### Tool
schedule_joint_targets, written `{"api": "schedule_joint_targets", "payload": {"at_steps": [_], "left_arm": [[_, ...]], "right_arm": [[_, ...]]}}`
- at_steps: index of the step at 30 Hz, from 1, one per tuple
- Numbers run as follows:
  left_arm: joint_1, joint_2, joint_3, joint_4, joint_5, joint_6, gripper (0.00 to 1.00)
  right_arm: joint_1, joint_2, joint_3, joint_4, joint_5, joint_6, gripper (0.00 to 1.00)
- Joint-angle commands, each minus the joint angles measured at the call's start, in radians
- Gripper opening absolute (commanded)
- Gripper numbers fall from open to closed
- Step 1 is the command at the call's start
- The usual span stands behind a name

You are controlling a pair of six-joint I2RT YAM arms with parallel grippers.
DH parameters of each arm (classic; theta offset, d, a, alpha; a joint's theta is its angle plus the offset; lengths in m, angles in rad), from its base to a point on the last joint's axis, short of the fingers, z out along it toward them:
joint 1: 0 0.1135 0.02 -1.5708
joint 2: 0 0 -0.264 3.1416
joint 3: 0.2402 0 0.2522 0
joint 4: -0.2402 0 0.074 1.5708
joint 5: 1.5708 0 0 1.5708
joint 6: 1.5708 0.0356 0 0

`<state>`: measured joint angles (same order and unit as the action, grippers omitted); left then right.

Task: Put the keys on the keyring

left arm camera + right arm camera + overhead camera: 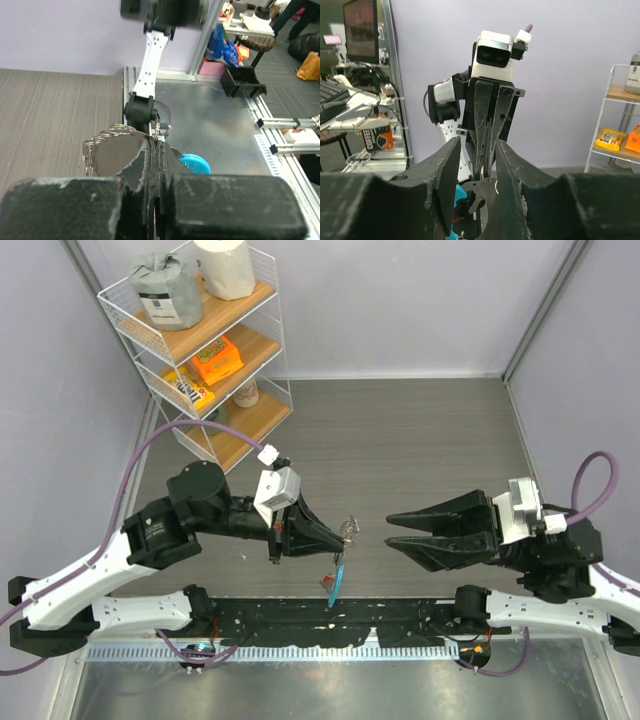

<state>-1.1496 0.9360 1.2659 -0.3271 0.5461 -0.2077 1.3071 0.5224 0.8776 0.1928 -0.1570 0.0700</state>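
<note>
Left jaws: pressed together, pinching keyring (349,529), blue tag (338,578) hanging, above worktop (420,440) towards near edge; right jaws: spread, empty, just apart. Status: keys (478,193) at ring, threading apparently done, unconfirmed

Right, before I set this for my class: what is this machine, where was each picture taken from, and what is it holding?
Two robot arms bolted to a table. The top view looks down from above; the other two come from cameras on each wrist. The left gripper is shut on the keyring, whose blue tag dangles below, with silvery keys at its tip. The right gripper faces it, open and empty. A white wire rack of packets stands in the far left corner.
</note>
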Motion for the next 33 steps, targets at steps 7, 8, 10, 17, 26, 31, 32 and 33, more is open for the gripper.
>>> {"api": "schedule_joint_targets", "payload": {"at_steps": [7,8,10,17,26,31,32,33], "left_arm": [[0.002,0.020,0.133,-0.190,0.012,0.114,0.00],[0.002,0.026,0.145,-0.216,0.006,0.125,0.00],[0.002,0.041,0.173,-0.268,-0.006,0.151,0.00],[0.004,0.086,0.202,-0.363,-0.044,0.186,0.00],[0.002,0.110,0.196,-0.382,-0.017,0.198,0.00],[0.001,0.119,0.194,-0.386,-0.003,0.202,0.00],[0.002,0.122,0.196,-0.388,0.000,0.203,0.00],[0.002,0.122,0.196,-0.388,0.003,0.203,0.00]], "right_arm": [[0.004,0.151,0.328,-0.625,-0.003,-0.045,0.38],[0.004,0.169,0.342,-0.665,-0.009,-0.047,0.38],[0.004,0.203,0.383,-0.720,-0.035,-0.052,0.37],[0.004,0.217,0.348,-0.701,-0.069,-0.044,0.35],[0.006,0.249,0.342,-0.708,-0.061,-0.047,0.34],[0.004,0.269,0.331,-0.705,-0.043,-0.044,0.34],[0.003,0.272,0.330,-0.704,-0.039,-0.042,0.34],[0.006,0.275,0.330,-0.702,-0.038,-0.042,0.33]]}}
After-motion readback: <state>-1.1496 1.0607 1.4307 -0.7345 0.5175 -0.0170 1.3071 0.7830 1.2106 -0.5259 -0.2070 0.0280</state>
